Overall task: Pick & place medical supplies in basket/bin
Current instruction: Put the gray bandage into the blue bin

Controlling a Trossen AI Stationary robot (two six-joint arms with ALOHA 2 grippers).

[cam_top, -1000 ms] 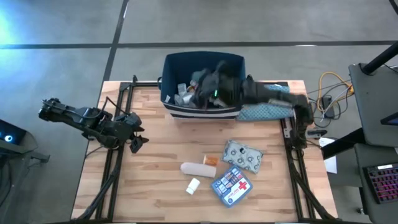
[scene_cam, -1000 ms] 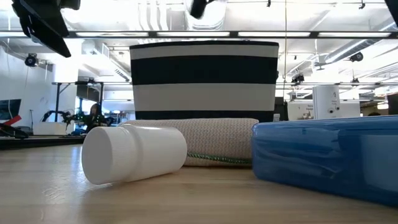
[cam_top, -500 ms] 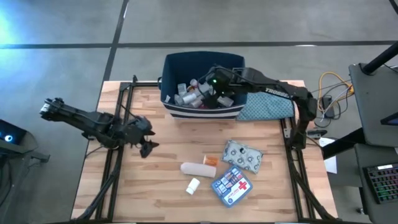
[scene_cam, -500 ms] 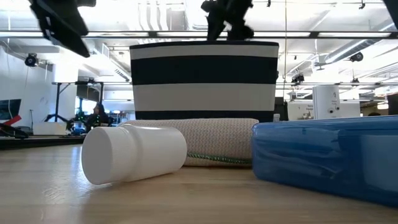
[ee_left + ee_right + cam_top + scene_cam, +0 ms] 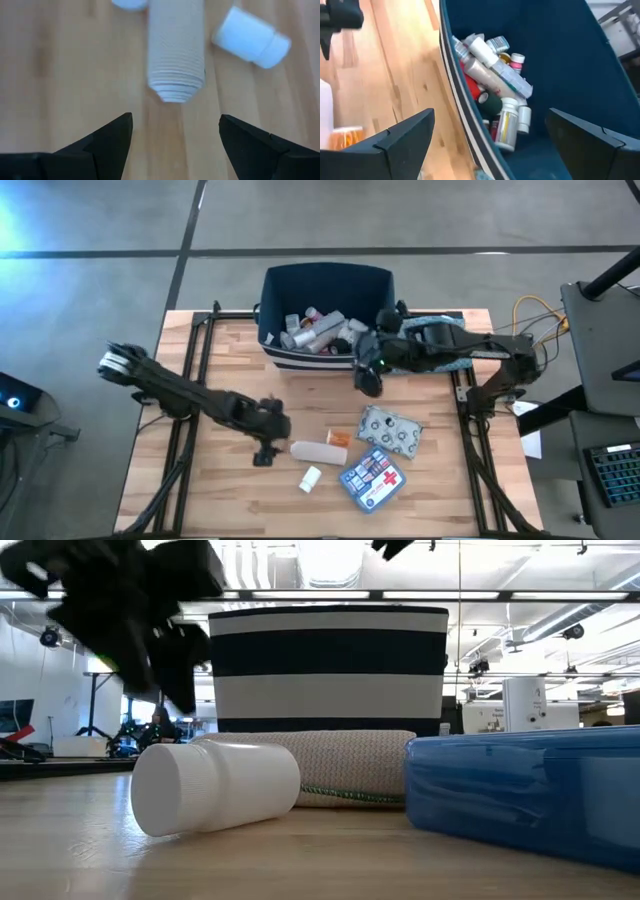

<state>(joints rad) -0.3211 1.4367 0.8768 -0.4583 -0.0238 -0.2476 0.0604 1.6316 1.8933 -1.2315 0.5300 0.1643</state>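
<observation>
At the centre of the high view, on the wooden table (image 5: pixel 250 500), the left gripper (image 5: pixel 266 448) hovers low just left of a beige bandage roll (image 5: pixel 310 450) lying on its side; its fingers (image 5: pixel 107 142) stand apart with nothing between them, the roll's end facing the gap in the left wrist view. A small white bottle (image 5: pixel 311 478) lies just below the roll in the high view, an orange vial (image 5: pixel 338 439) touches the roll's right end, and a silver blister pack (image 5: pixel 392 429) and a blue first-aid box (image 5: pixel 372 476) with a red cross lie further right. In the upper middle of the frame stands the navy bin (image 5: pixel 325 280), white-striped up its outer side, holding a heap of bottles and tubes (image 5: pixel 315 330). The right gripper (image 5: pixel 368 372) hangs just outside the bin's lower right corner, above the table; its fingers (image 5: pixel 402 142) are spread wide and empty, framing the bin's contents in the right wrist view. A blue-grey patterned cloth (image 5: pixel 435 355) lies to the right of the bin, partly under the right arm
</observation>
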